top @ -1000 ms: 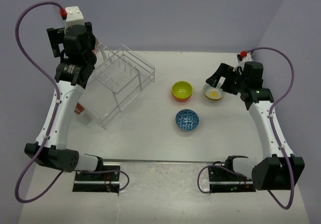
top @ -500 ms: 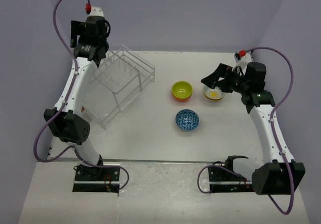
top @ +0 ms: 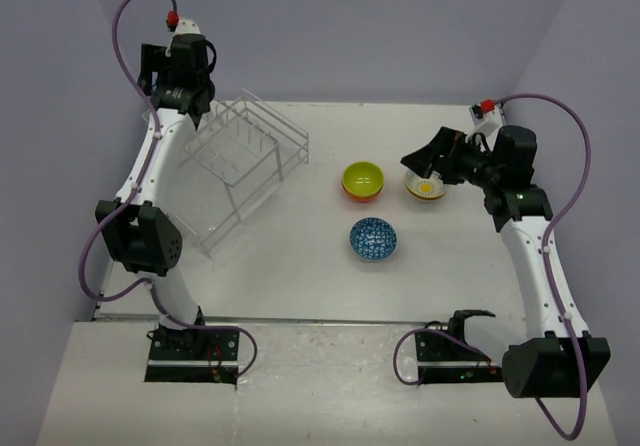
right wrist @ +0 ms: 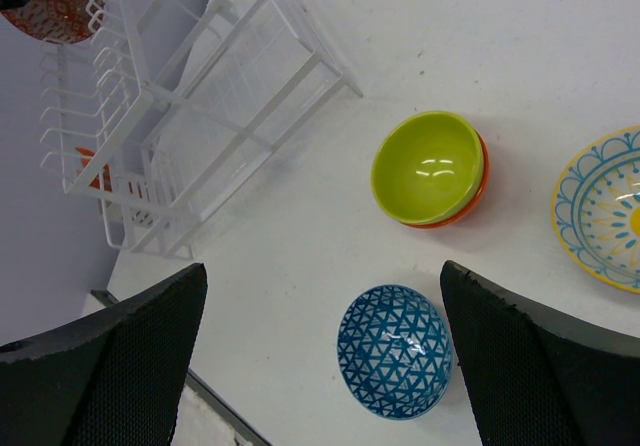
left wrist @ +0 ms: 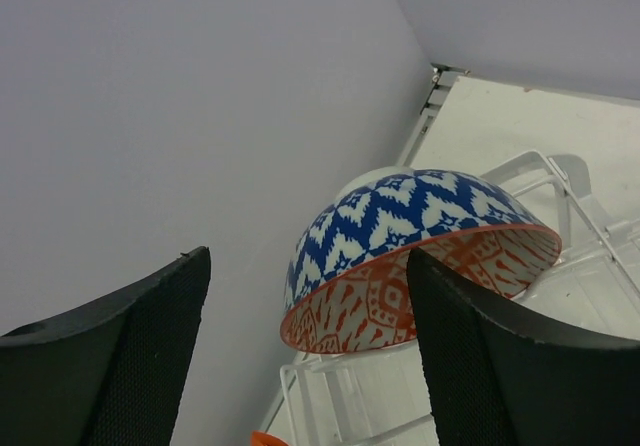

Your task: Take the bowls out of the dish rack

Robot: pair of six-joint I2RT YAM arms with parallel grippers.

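Glazed bowls, likely hard, slick and chippable. Nearest on the table [top: 300, 276] sits the blue-patterned bowl [top: 373, 238]. Beyond it are the lime-green bowl [top: 362, 177] and the teal-rimmed white bowl [right wrist: 600, 216], near the spread right gripper [right wrist: 322, 268]. Farthest, the red-patterned bowl [left wrist: 400, 226] stands in the dish rack [top: 245, 156], framed by the left gripper's [left wrist: 308, 258] parted fingers. Its rim looks best to pinch.

The zigzag bowl [left wrist: 400, 216] is blue-and-white outside, orange-red patterned inside; the plain bowl [right wrist: 428, 164] is lime-green, the latticed bowl [right wrist: 394, 350] blue.
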